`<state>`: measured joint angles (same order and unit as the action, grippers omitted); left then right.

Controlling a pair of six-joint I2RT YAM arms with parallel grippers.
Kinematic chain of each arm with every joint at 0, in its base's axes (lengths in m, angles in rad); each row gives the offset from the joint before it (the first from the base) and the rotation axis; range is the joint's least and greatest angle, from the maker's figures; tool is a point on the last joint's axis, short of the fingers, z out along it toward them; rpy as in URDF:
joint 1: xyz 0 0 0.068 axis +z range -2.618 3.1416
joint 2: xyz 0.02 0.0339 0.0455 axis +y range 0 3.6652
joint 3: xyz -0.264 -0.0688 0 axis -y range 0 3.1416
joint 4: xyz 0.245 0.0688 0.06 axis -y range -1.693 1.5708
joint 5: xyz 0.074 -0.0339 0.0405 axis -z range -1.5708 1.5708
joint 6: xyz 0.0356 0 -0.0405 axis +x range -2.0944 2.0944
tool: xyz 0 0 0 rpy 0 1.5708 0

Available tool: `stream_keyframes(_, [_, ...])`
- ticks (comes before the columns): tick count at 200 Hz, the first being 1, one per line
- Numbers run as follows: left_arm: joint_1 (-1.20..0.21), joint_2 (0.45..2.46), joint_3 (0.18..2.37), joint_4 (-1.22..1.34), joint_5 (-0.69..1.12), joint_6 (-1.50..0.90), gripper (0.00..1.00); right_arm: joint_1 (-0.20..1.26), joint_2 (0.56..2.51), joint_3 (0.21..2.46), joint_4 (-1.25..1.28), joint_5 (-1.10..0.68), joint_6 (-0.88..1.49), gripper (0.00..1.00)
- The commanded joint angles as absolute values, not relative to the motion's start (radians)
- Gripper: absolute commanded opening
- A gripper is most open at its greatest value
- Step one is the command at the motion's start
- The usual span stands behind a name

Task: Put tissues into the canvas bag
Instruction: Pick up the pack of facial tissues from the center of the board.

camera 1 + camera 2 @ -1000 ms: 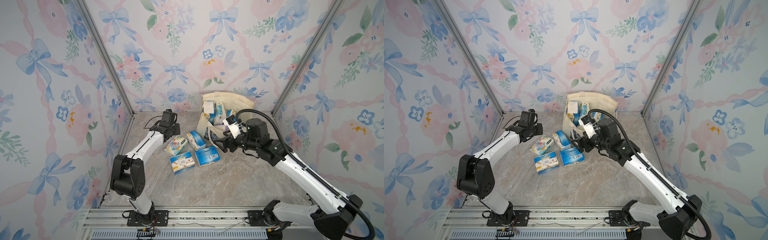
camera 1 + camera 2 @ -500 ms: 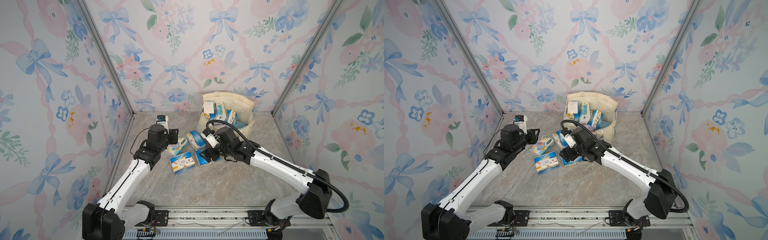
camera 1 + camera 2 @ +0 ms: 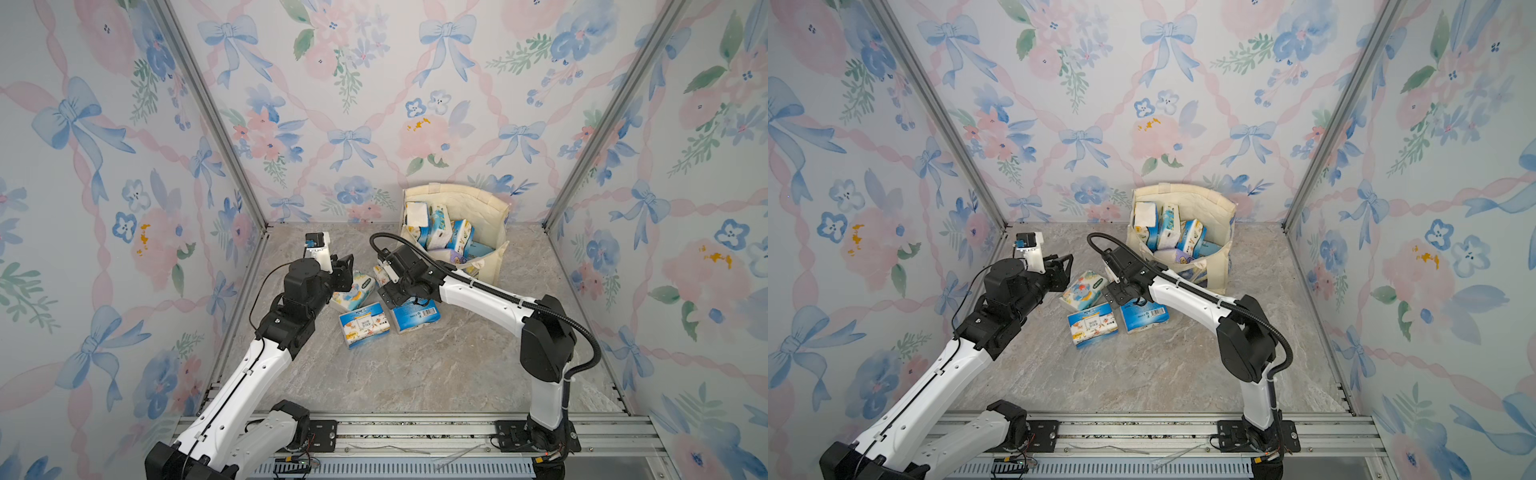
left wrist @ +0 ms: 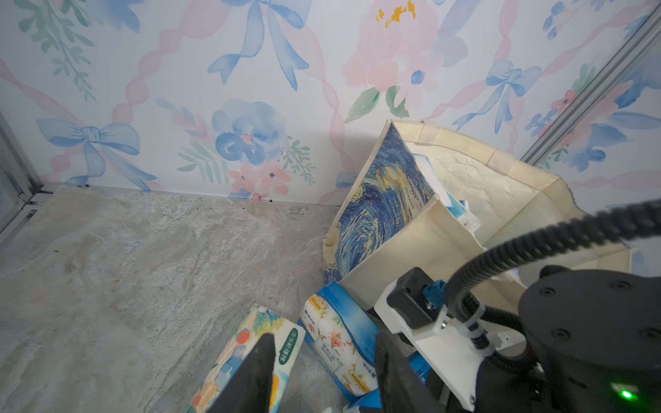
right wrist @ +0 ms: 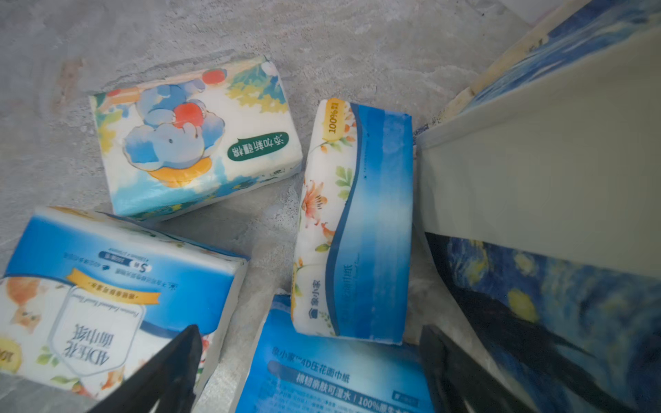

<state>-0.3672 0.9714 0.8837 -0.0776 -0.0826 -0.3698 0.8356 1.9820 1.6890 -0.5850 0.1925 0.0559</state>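
R fingers [image 5: 179, 357] are hanging wide apart over the floral blue tissue pack [image 3: 415, 318] on the table [image 3: 415, 374] beside the canvas bag [image 3: 490, 216], prob. lining up a grab, while L fingers [image 4: 257, 364], apart & empty, are hovering by the elephant pack [image 3: 353, 286].

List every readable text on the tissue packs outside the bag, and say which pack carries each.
"添加新疆棉": green label, elephant-print pack.
"100%": yellow tab, floral blue pack.
"4D压花面巾纸": white panel, gold-ribbon pack.
"4D压花面巾纸" and "100%": plain blue pack.
All finer print: too small or blurred to read.
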Motion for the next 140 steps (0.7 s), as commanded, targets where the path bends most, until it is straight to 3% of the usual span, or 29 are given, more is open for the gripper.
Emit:
stream_keyframes(1, [-0.370, 0.960, 0.882, -0.096, -0.123, -0.322, 0.48, 0.816, 2.030, 1.757, -0.655, 0.256, 0.066, 0.98])
stream_keyframes(140, [-0.362, 0.971, 0.885, -0.090, -0.135, -0.319, 0.49, 0.773, 2.237, 1.932, -0.730, 0.216, 0.093, 0.99])
